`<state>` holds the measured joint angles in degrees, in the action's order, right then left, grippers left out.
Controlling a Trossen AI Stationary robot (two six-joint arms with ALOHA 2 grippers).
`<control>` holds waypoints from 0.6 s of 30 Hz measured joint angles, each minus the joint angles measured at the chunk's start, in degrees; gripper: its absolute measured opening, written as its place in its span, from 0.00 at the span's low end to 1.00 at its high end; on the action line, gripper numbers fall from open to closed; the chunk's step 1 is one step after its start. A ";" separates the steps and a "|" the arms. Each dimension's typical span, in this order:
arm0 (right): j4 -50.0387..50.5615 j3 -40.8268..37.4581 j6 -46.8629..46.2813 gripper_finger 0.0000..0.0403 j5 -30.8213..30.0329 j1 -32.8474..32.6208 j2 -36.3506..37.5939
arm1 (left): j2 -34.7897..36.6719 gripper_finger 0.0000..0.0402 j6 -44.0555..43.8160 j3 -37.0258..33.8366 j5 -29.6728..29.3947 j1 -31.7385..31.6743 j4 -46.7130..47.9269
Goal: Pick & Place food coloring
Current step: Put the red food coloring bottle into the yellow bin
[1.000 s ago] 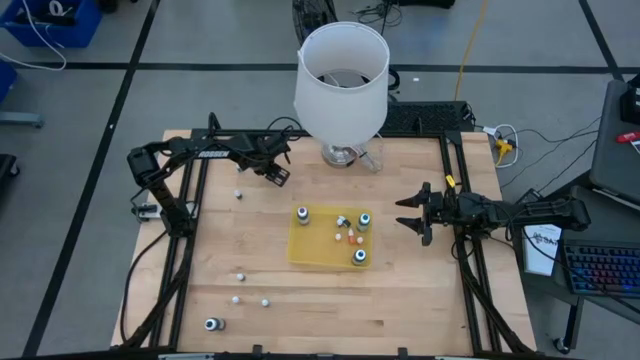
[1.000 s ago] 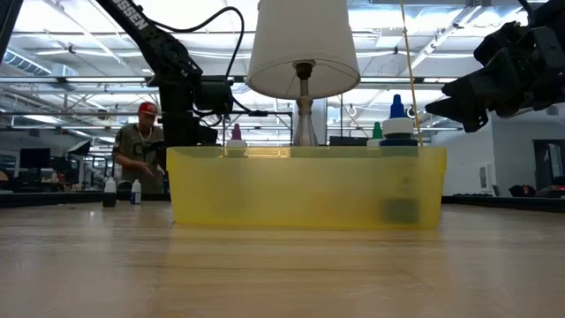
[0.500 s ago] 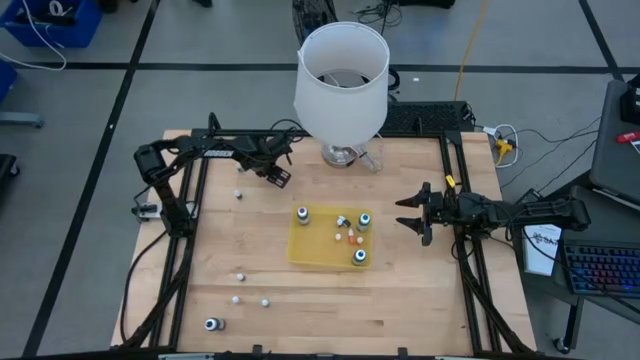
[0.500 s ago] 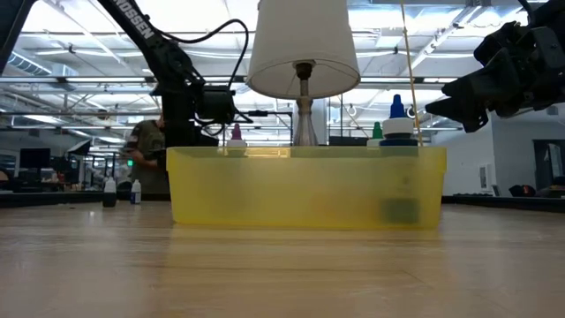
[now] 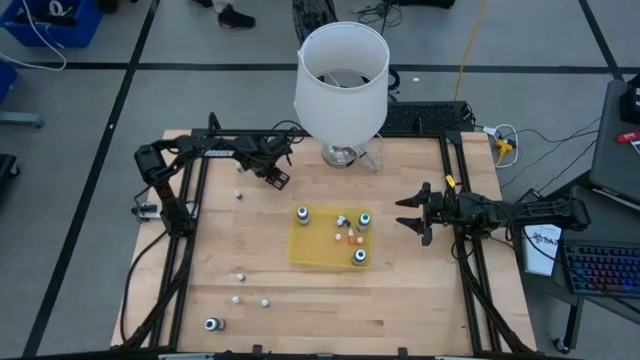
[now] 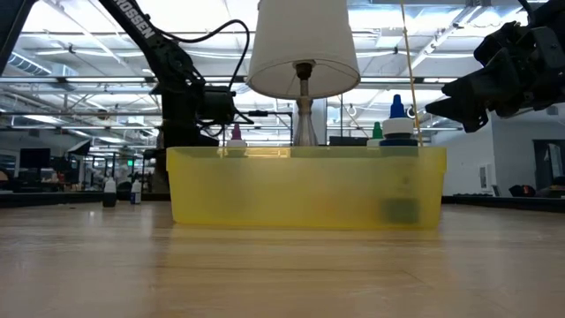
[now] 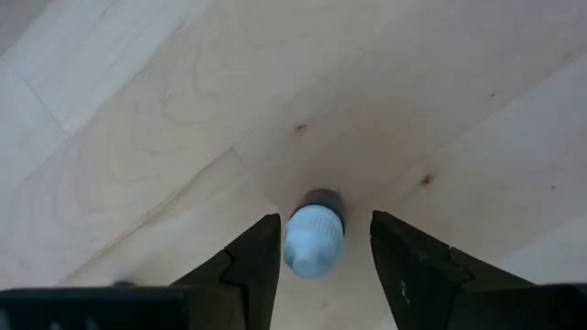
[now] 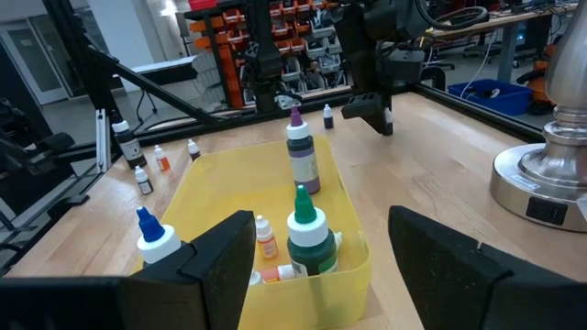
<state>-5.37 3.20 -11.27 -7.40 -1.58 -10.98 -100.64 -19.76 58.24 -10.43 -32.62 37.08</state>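
The food coloring is a set of tiny bottles. Several stand or lie in the flat yellow tray (image 5: 312, 248), among them three with tops in purple, green and blue. Others stand loose on the wood at the near left (image 5: 240, 275). My left gripper (image 5: 277, 178) points down at the far left, open. One bottle with a pale cap (image 7: 314, 240) stands on the table between its fingers, with a gap toward the right-hand finger (image 7: 404, 266). Whether the other finger touches it I cannot tell. My right gripper (image 5: 412, 215) waits open and level at the right edge, facing the tray (image 8: 353, 247).
A big white lamp (image 5: 340, 70) stands on its metal base (image 5: 345, 155) at the far edge, just behind the tray. One more loose bottle (image 5: 239, 195) stands left of my left gripper, and a larger one (image 5: 211, 324) at the near-left corner. Bare wood lies along the near edge.
A person in the room beyond the table has walked into the high view. My left gripper has moved down slightly. Neither gripper has visibly opened or shut.
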 joint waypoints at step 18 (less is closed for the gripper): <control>0.00 0.00 0.00 0.59 0.00 0.00 0.00 | 0.04 0.42 0.17 3.32 0.04 0.00 4.91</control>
<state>-5.37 3.20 -11.27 -7.40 -1.59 -10.98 -100.60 -19.59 61.56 -10.39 -32.62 41.99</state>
